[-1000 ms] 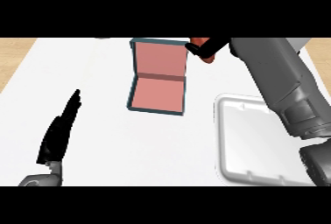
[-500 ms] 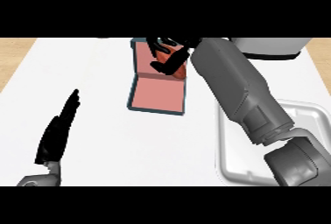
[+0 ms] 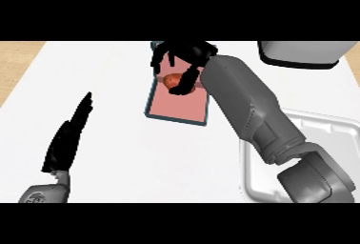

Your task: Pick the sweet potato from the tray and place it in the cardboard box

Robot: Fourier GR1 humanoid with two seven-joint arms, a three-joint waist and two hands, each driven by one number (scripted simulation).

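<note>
Sweet potato, small rounded orange-red lump point(image 3: 172, 81), sits under the black right hand point(image 3: 181, 57) over the far half of the shallow cardboard box w/ pink-red floor and dark teal rim point(image 3: 175, 106). Fingers are spread open and clear of it, so hand has let go of the potato; can't tell if it touches the box floor yet.

Step in hand, as I read it: the release. To do it well: keep fingers spread and lift straight up w/o dragging. Potato is rounded, prob. rolls a bit; low walls won't stop much, so don't nudge it.

White plastic tray w/ rounded corners point(image 3: 262, 157) lies near right, partly behind the grey forearm. Black left hand point(image 3: 67, 138) rests at left, fingers straight, holding nothing. White smooth tabletop point(image 3: 119, 157) carries all.
</note>
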